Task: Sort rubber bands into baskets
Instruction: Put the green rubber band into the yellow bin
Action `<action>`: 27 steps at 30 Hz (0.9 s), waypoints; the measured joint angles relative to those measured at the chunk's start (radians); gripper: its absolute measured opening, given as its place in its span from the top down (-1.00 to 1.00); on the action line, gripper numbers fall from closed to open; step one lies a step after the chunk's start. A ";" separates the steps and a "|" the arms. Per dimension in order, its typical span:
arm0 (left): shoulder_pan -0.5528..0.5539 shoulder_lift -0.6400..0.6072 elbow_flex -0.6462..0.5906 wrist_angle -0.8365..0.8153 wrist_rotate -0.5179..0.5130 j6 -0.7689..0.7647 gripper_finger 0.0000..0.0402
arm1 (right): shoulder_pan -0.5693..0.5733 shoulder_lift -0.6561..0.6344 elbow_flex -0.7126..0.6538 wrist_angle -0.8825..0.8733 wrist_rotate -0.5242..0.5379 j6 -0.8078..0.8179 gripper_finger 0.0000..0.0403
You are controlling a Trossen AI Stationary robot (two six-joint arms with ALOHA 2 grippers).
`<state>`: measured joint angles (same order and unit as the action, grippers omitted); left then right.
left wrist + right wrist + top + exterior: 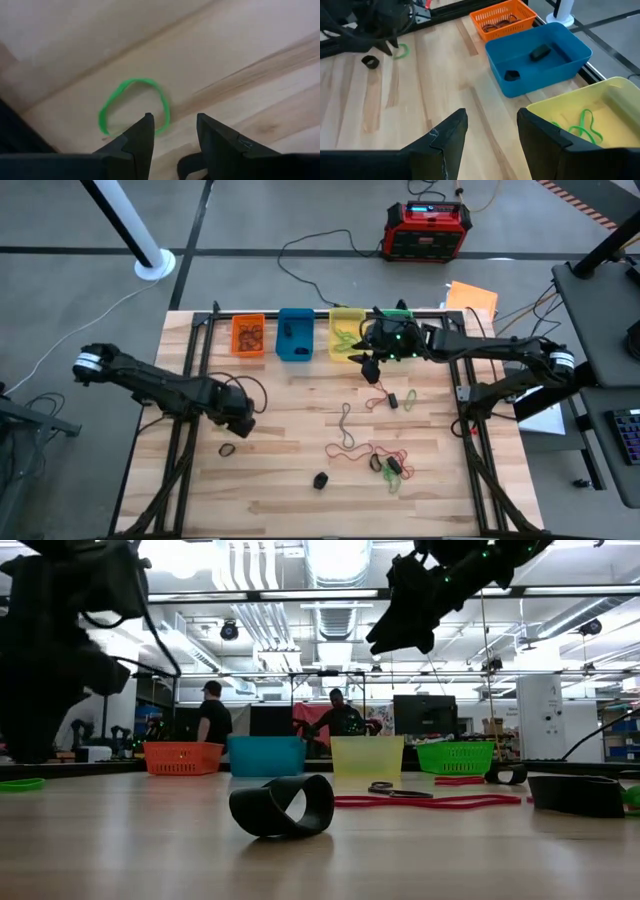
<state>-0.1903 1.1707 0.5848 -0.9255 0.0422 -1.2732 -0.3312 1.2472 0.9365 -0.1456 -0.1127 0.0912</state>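
My left gripper (174, 117) points down, open, close over the wood at the table's left, right beside a green rubber band (132, 107) that lies flat as a loop. A black band (227, 450) lies just nearer. My right gripper (491, 112) hangs open and empty, high over the table beside the yellow basket (347, 333). Along the far edge stand the orange basket (248, 335) with brown bands, the blue basket (295, 335) with two black bands and the yellow one with green bands. The green basket (455, 757) is mostly hidden by the right arm in the high view.
Loose red, green and black bands (378, 455) lie scattered on the table's right half, and a wide black band (283, 805) lies near the front edge. Black frame rails (200, 330) run along the table's far edge and sides. A red-black box (427, 230) stands on the floor beyond.
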 joint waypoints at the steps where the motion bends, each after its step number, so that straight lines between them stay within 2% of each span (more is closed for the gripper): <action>1: -0.010 0.011 -0.007 0.010 -0.001 -0.011 0.34 | -0.001 0.000 -0.006 0.008 0.000 0.001 0.16; 11: -0.024 0.145 -0.036 0.115 -0.052 -0.001 0.38 | 0.006 0.016 -0.001 0.012 0.000 -0.005 0.16; 15: -0.025 0.194 -0.031 0.123 -0.050 0.016 0.55 | 0.006 0.016 -0.001 0.010 0.000 -0.010 0.16; 20: -0.026 0.203 -0.031 0.141 -0.048 0.035 0.95 | 0.006 0.016 -0.001 0.012 0.000 -0.014 0.15; 24: -0.031 0.177 -0.019 0.143 -0.062 0.073 0.98 | 0.006 0.016 -0.002 0.014 0.000 -0.024 0.18; 27: -0.031 0.143 0.021 0.143 -0.122 0.133 1.00 | 0.006 0.016 -0.003 0.015 0.000 -0.027 0.20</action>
<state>-0.2217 1.3141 0.6062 -0.7830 -0.0798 -1.1404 -0.3248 1.2633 0.9339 -0.1307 -0.1122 0.0643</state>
